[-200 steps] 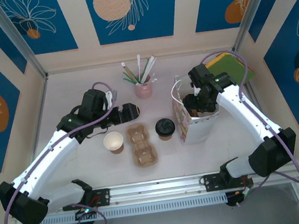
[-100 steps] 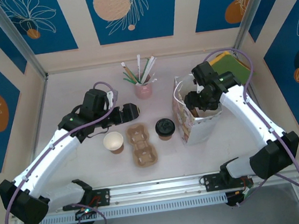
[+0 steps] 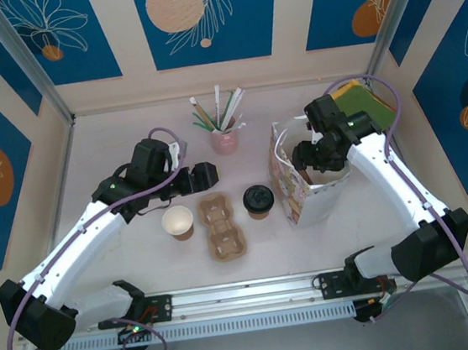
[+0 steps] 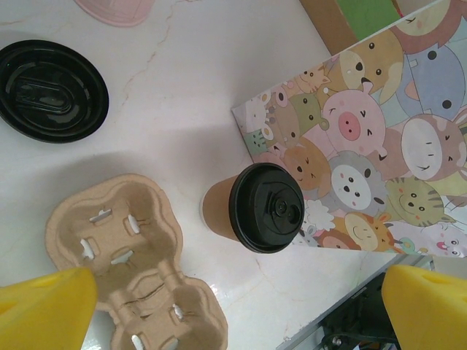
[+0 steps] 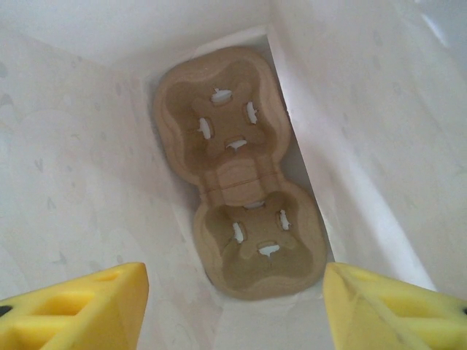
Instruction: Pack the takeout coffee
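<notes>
Right gripper (image 3: pixel 315 159) had edged rightward inside the bag (image 3: pixel 305 205), jaws apart, empty; left gripper (image 3: pixel 203 176), spread wide, probably needed to grasp the takeout coffee (image 3: pixel 258 199) next.

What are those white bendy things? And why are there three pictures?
They are two robot arms with pinching grippers. One picture looks down from above; the other two come from little cameras on the wrists, so the yellow bits are fingers. On the table: a lidded coffee cup, an open cup, a cardboard cup tray, a loose black lid, a pink cup of straws and a cartoon paper bag. The right gripper pokes into the bag, above a second tray. It and the left gripper are open, holding nothing.
</notes>
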